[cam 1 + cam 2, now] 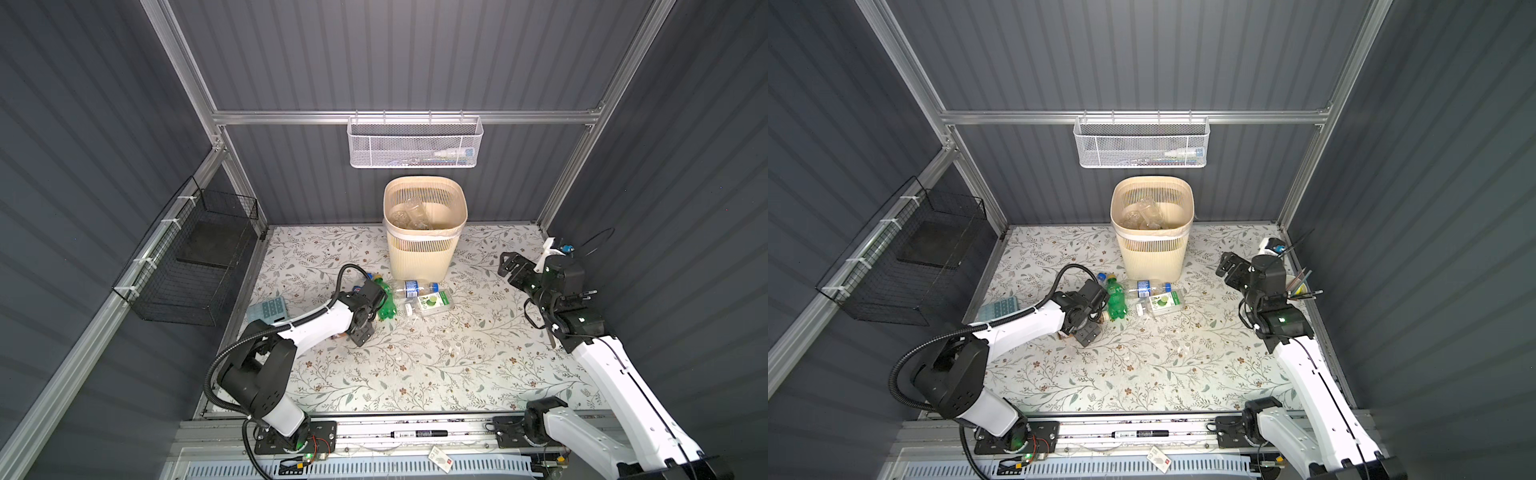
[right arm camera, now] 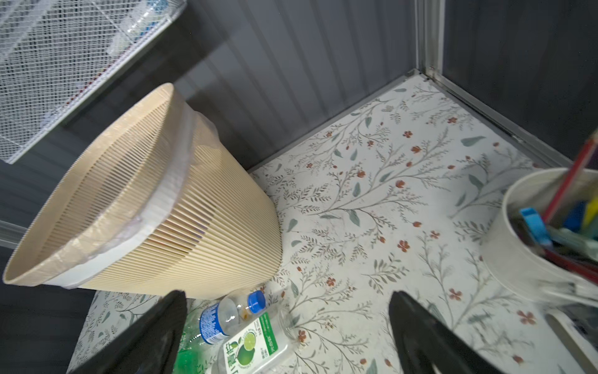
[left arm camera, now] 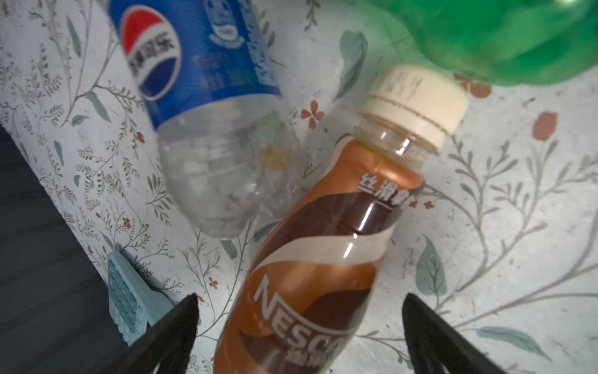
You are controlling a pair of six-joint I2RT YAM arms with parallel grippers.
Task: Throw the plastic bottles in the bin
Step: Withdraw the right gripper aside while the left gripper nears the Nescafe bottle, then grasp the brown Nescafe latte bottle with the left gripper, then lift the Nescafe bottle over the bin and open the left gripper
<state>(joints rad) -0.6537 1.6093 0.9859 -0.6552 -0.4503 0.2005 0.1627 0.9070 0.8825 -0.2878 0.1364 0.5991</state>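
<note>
Left wrist view shows the left gripper (image 3: pixel 299 298) wide open astride the brown bottle (image 3: pixel 323 259), near-left of the bin (image 1: pixel 424 249), apparently mid-pickup; next it should lower and close, while the right gripper (image 2: pixel 288 293) hangs wide, empty.

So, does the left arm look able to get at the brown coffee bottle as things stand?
Probably yes: the left gripper is open with the brown bottle lying between its fingers. The blue-labelled bottle and the green bottle lie close beside it, but neither blocks the fingers.
</note>
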